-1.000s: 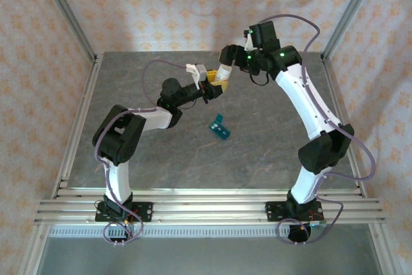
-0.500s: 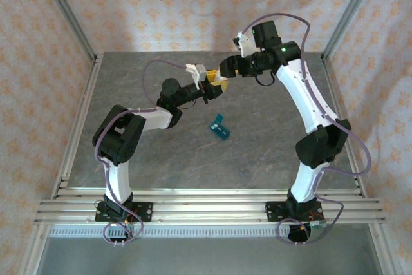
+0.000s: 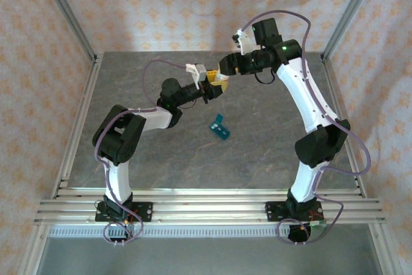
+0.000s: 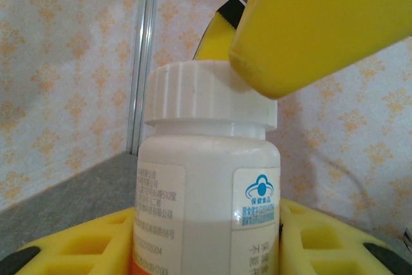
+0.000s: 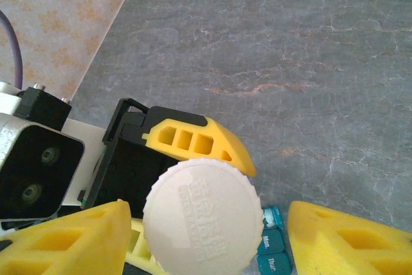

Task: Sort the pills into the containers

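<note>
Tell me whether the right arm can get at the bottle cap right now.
Probably yes. The right gripper sits over the cap, a finger on either side and nothing between, while the left gripper holds the bottle by its body.

pill bottle [image 4: 206, 178]: between left gripper [image 4: 206, 239] fingers, above far-centre table [image 3: 257, 156] | cap [image 5: 203, 223]: on bottle top, right gripper [image 5: 207, 233] fingers either side, arm reaching from right | pill box [image 3: 221, 127]: on table centre, nearer than bottle, slightly right, apart.
</note>
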Controlling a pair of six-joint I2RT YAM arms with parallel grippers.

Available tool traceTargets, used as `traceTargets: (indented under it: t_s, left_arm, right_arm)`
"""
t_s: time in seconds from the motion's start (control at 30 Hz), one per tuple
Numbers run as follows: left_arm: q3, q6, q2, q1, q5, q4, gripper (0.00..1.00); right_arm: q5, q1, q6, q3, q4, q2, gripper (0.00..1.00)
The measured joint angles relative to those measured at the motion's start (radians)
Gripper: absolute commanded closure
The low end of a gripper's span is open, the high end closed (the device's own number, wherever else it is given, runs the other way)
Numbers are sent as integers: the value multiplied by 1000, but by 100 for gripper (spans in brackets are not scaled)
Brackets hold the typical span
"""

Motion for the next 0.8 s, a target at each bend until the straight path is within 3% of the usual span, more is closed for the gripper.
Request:
traceTargets:
  t_s: [0.37,0.8]
  left_arm:
    - [0,-1,0,0,0,0,100]
    - [0,-4,0,2,-1,-8,100]
  right_arm:
    - [0,0,1,17,-3,19,43]
    - [-11,0,77,0,26,27,68]
